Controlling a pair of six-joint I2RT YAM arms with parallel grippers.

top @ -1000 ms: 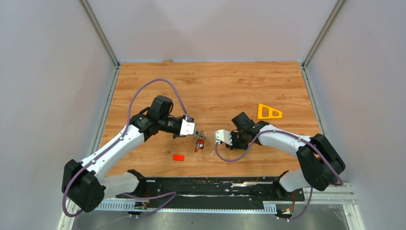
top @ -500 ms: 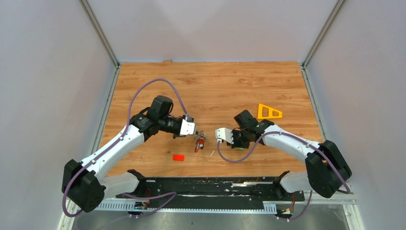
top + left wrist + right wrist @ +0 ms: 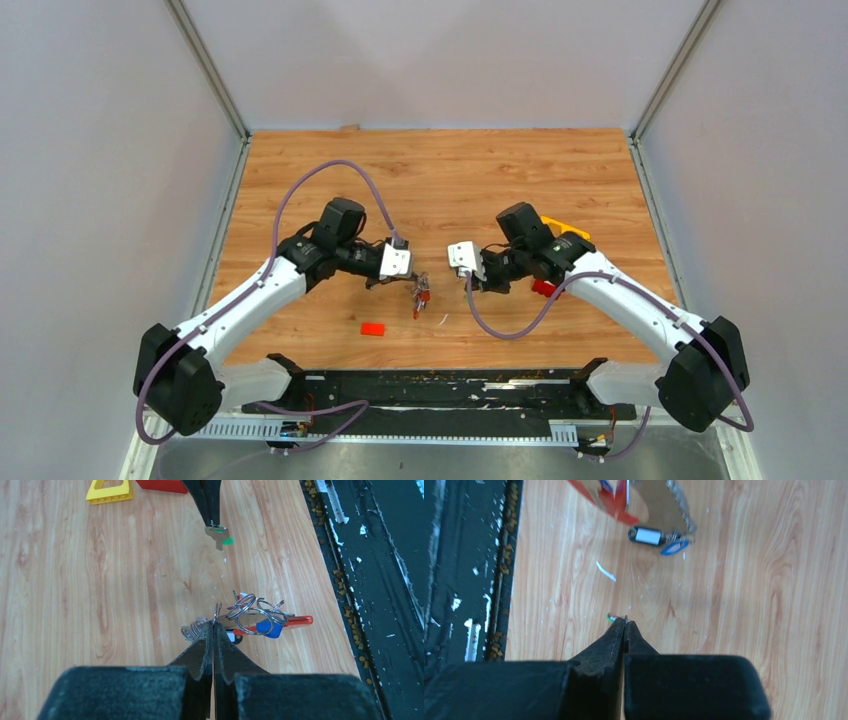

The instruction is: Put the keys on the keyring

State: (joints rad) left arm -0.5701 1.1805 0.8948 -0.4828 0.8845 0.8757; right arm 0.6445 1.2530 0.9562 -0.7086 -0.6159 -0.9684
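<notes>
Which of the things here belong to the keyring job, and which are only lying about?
Job: keyring, gripped by left gripper; green-tagged key, gripped by right gripper.
Lying about: yellow triangle; red brick; small red block.

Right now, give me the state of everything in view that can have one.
left gripper: shut on the keyring.
right gripper: shut on the green-tagged key.
keyring: pinched, hanging from the left gripper.
green-tagged key: pinched, apart from the keyring, not threaded on.
small red block: lying loose, untouched.
</notes>
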